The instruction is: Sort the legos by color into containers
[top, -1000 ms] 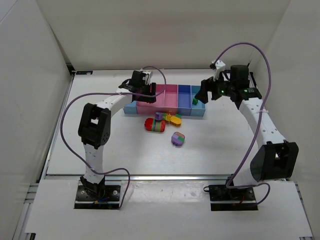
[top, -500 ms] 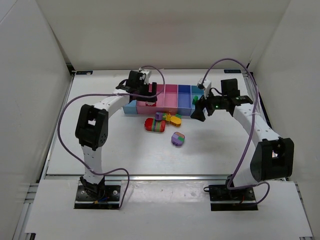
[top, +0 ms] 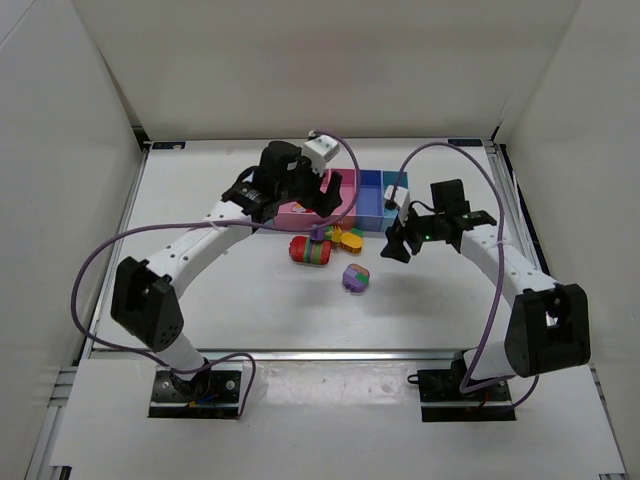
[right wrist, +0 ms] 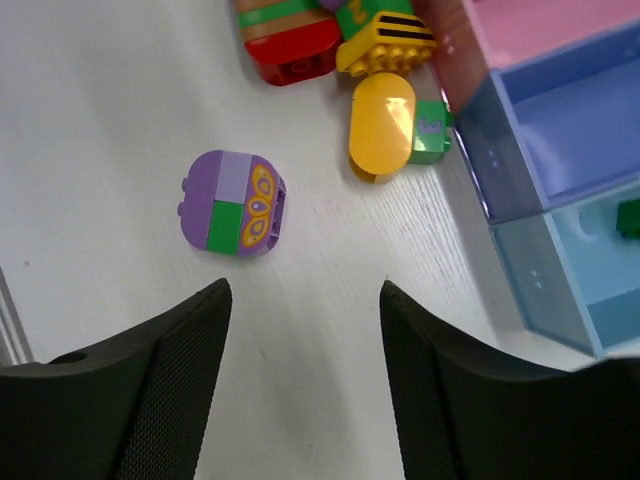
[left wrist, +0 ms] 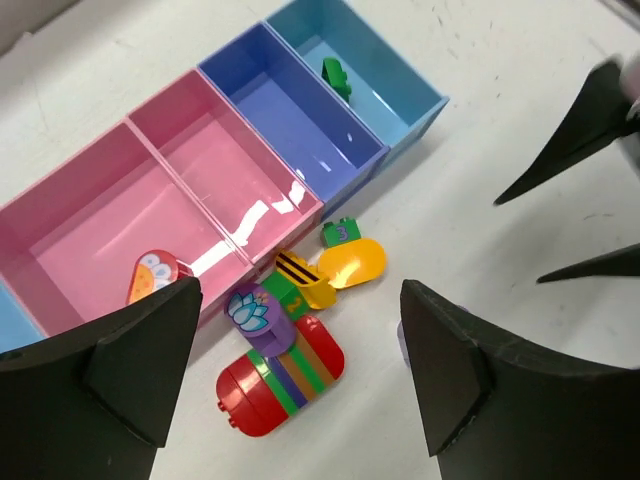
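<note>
Legos clustered beside the containers — one green brick, seemingly, inside.

Left arm, right arm: jaws apart.

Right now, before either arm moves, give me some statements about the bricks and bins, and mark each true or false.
1. A green brick lies in the end light blue bin. True.
2. The dark blue bin holds a red brick. False: it is empty.
3. The purple chunk sits on the table, apart from the other loose bricks. True.
4. The red striped chunk is inside the wide pink bin. False: it lies on the table in front of the bins.
</note>
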Available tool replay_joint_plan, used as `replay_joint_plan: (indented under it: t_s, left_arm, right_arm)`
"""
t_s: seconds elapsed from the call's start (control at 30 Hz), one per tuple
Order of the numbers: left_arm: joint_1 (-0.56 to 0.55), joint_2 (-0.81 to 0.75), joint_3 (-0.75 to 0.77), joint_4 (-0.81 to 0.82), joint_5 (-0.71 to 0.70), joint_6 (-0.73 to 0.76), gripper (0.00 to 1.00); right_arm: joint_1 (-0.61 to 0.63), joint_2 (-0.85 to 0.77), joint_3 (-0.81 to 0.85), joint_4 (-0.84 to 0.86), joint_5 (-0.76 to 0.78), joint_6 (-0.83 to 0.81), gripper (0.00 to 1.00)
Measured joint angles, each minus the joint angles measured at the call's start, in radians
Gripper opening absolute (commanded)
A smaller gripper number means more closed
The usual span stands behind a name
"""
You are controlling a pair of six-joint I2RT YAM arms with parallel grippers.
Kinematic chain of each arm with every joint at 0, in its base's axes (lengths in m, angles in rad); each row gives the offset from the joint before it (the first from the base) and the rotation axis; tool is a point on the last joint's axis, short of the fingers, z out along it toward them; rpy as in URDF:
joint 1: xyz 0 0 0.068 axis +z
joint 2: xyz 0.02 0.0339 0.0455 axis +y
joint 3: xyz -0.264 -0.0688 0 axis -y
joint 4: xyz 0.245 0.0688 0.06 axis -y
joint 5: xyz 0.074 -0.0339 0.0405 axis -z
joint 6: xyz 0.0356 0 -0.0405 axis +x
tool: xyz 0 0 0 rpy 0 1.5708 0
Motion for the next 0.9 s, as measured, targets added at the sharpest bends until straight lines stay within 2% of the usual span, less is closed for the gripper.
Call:
replay_joint_plan:
  t_s: [0.07,0.17,0.27,0.37,0.5,0.7,0.9]
  left_arm:
    - [0.001,-0.039,-0.011,-0.002,0.003,-0.011,0.94]
    - [0.047,-0.05,-0.012,-0.019,0.043,-0.026,0.92]
    - [0.085,-0.043,-0.012,-0.06,0.077,-0.035,0.88]
    - [0.069,-0.04,-0.012,-0.081,0.08,-0.041,0.88]
    - [-0.026,-0.039,-0.02,-0.088,0.068,-0.039,0.88]
    - [-0.158,0.019,-0.021,-0.099,-0.004,-0.084,0.94]
    - [-0.193,0.163,0.003,-0.134,-0.119,-0.192,0.86]
  right_arm:
    - [0.012,-0.01,-0.025,0.008,-0.014,-0.083,0.67]
    - [0.01,-0.013,-0.03,0.001,-0.045,-0.226,0.68]
    - [-0.013,0.019,0.022,-0.054,-0.084,-0.343,0.71]
    - [-0.031,0.071,0.09,-0.082,-0.108,-0.385,0.72]
    - [-0.04,0.058,0.062,-0.056,-0.105,-0.328,0.73]
    - [-0.06,-0.019,-0.042,0.002,-0.018,-0.098,0.76]
    - [-0.131,-0.13,-0.098,0.017,0.053,0.055,0.77]
